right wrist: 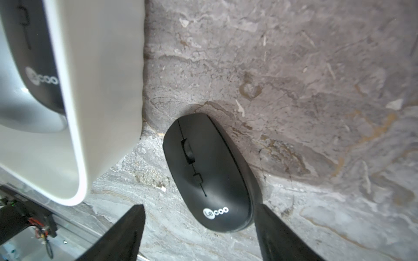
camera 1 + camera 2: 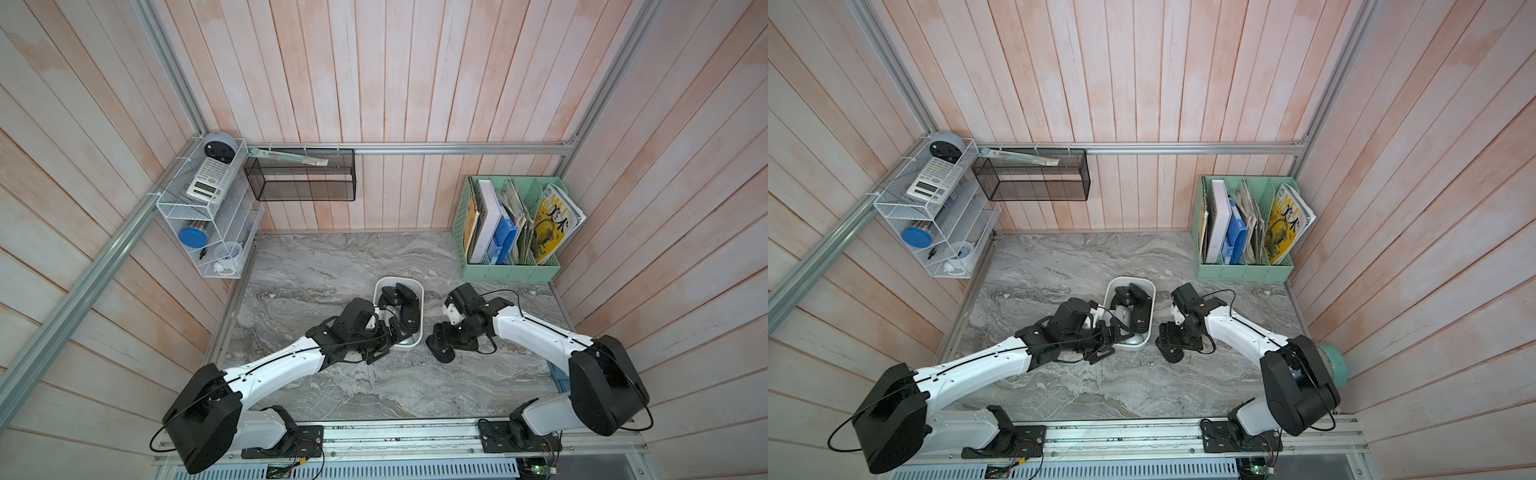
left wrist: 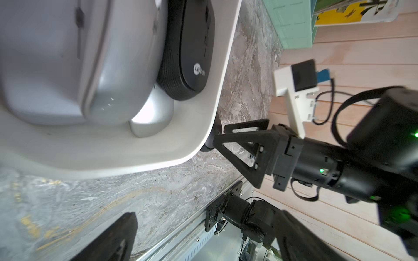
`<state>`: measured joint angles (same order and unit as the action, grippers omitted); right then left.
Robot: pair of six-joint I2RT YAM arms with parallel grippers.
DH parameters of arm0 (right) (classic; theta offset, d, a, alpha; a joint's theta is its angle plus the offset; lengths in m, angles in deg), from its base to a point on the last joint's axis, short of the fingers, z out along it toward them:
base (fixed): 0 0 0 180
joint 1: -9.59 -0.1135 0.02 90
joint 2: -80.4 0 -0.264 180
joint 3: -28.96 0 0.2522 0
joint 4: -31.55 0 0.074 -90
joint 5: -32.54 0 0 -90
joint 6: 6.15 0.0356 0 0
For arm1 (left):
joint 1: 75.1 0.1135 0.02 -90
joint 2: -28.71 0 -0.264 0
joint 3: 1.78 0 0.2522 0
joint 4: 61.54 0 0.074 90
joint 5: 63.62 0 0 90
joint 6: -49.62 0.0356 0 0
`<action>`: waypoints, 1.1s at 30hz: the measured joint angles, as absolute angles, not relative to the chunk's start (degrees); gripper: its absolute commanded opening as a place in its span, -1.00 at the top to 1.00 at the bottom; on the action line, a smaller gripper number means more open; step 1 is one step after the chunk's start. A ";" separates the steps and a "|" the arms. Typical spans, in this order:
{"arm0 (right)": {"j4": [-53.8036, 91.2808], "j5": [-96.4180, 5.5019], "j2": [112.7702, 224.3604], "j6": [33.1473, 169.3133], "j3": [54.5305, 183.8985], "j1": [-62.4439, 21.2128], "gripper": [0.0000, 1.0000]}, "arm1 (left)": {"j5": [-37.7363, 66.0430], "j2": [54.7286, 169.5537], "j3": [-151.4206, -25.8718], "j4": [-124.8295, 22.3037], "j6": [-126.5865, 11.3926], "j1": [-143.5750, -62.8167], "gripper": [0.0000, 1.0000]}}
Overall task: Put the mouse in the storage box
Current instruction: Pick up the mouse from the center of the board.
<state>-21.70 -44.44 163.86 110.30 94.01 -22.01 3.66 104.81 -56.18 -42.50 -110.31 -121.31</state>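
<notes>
Black left gripper [image 2: 384, 343] hangs spread wide at the near-left corner of the storage box [image 2: 399, 280], both fingers showing in its wrist view. Other mice [image 2: 409, 316] pile inside, half buried. Just right of the box, the mouse [image 1: 210, 171] lies on the marble [image 2: 332, 257], with the right gripper [image 1: 199, 205] open astride its tail, gap showing.

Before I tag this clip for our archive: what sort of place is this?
Likely a mock office desk in a robot test booth: mint-green file holder of magazines, calculator in a white wire rack, computer mice in a white storage box.
</notes>
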 measured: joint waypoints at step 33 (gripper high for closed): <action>-28.47 -58.71 177.54 98.57 100.66 -30.38 -0.63 | 10.15 104.89 -50.94 -56.36 -120.06 -124.13 -1.00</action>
